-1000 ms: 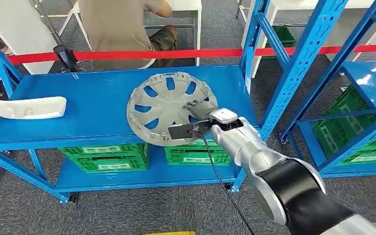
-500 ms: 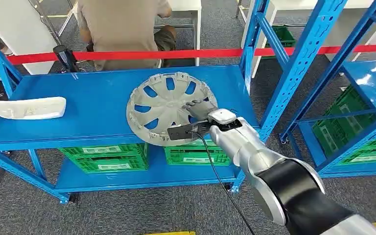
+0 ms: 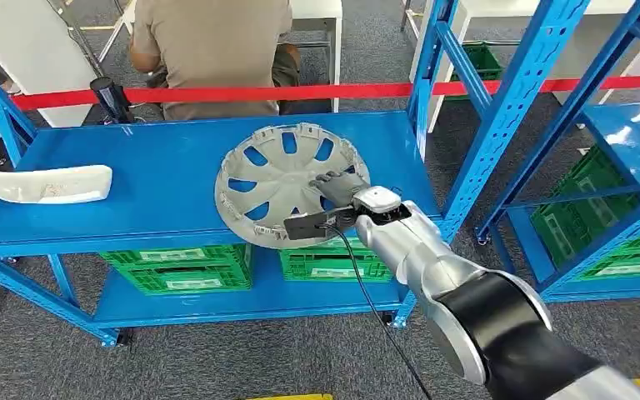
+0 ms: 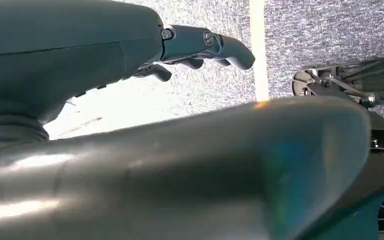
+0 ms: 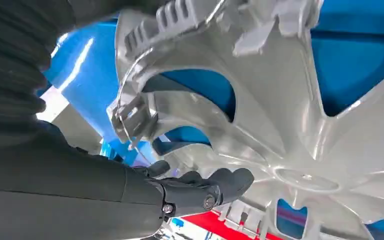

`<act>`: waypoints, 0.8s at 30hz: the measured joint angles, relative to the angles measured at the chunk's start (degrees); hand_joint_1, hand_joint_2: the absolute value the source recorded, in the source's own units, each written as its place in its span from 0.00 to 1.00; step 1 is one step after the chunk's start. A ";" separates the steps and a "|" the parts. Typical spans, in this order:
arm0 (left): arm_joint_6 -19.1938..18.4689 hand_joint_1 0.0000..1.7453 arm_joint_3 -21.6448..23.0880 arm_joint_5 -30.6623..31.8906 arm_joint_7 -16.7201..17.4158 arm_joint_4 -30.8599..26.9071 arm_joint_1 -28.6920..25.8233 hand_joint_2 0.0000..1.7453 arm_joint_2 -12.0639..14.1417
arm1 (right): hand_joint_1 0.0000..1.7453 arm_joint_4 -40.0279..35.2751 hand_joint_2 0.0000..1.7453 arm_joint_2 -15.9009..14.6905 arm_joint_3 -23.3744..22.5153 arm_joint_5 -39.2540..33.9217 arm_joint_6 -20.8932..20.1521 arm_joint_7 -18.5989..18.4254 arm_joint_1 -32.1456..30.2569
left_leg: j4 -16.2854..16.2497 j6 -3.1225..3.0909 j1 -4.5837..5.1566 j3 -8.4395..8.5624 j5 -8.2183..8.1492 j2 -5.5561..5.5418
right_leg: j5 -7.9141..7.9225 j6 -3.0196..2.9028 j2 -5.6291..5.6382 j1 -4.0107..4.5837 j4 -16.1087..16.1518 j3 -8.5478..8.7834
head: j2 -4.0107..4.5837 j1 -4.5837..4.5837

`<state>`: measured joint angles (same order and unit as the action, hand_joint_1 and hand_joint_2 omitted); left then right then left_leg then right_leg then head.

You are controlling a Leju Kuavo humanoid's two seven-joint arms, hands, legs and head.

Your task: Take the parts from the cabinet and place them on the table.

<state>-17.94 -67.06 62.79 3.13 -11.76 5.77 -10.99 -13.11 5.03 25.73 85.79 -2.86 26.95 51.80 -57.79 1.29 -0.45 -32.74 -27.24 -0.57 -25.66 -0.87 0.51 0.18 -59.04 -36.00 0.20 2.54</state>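
Grey hubcap [image 3: 287, 182] lies under right robot hand [image 3: 340, 187].

Seated person [image 3: 210, 50] behind red tape [image 3: 317, 90]

warehouse, blue racking [image 3: 500, 108], green crates [image 3: 185, 268]

Wheel cover [image 3: 287, 183] lies on the shelf table [image 3: 167, 179], right of centre, near the front edge. White part [image 3: 48, 183] lies at far left. Green crates [image 3: 185, 268] sit below. A person [image 3: 210, 50] sits behind the barrier tape [image 3: 217, 93].
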 joint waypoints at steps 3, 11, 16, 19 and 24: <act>0.00 0.00 0.00 -0.04 0.00 0.00 -0.02 0.00 0.04 | 1.00 0.00 1.00 0.00 -0.04 0.09 0.31 0.02 -0.33 | 0.00 0.00 0.00 0.00 0.00 0.04 | 0.00 0.00 0.04 0.00 0.00 0.00 | 0.00 0.00; 0.00 0.00 0.00 -0.07 0.00 0.00 -0.03 0.00 0.04 | 1.00 0.00 1.00 0.00 -0.18 0.15 0.52 -0.61 -0.61 | 0.00 0.00 0.00 0.00 -0.01 0.05 | 0.00 0.00 0.04 0.00 0.00 -0.01 | 0.00 0.00; 0.00 0.00 0.00 -0.04 0.00 0.00 -0.03 0.00 0.04 | 1.00 0.00 1.00 0.00 -0.20 0.22 0.59 -0.44 -0.62 | 0.00 0.00 0.00 0.00 -0.01 0.04 | 0.00 0.00 0.04 0.00 0.00 0.00 | 0.00 0.00; 0.00 0.00 0.00 -0.07 0.00 0.00 -0.05 0.00 0.04 | 1.00 0.00 1.00 0.17 -0.26 0.26 1.09 1.81 -0.58 | 0.00 0.00 0.00 -0.01 -0.01 -0.03 | -0.01 0.00 0.02 0.01 0.00 0.00 | 0.00 0.00; 0.00 0.00 0.00 -0.07 -0.13 0.00 -0.13 0.00 0.04 | 1.00 0.00 1.00 0.17 -0.37 0.28 1.12 2.30 -0.59 | 0.00 -0.01 0.00 0.00 -0.03 0.03 | -0.01 0.00 0.03 -0.02 0.00 -0.01 | 0.00 0.00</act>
<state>-17.94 -67.06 62.73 2.99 -11.76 5.64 -10.95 -13.11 5.20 25.35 86.07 -1.75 29.24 51.21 -57.79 1.28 -0.45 -32.74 -27.28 -0.54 -25.67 -0.87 0.54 0.16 -59.04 -36.01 0.20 2.54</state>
